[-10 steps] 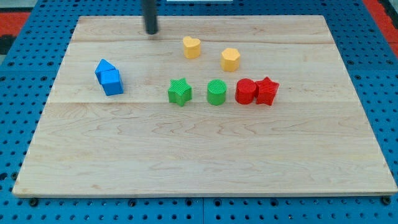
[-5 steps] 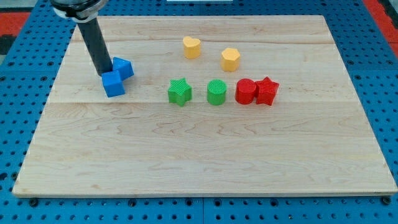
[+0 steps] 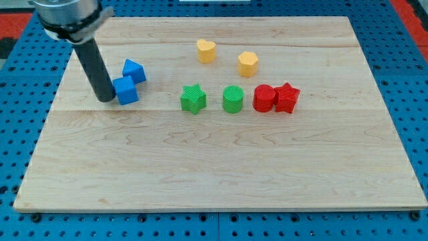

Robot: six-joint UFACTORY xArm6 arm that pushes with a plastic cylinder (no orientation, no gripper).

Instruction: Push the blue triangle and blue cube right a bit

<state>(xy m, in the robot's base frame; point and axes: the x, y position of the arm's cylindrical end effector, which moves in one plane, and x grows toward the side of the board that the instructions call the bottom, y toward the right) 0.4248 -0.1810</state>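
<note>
The blue cube sits on the wooden board at the view's left. The blue triangle lies just above it and slightly right, touching it. My tip is on the board right at the cube's left side, touching or nearly touching it. The dark rod rises from there to the view's top left.
A green star and a green cylinder lie right of the blue pair. A red cylinder and a red star touch further right. Two yellow blocks lie above them.
My tip came from the view's top centre to the blue blocks' left side. The blue triangle slid right and up. The cube shifted slightly right. My tip now stands beside the cube.
</note>
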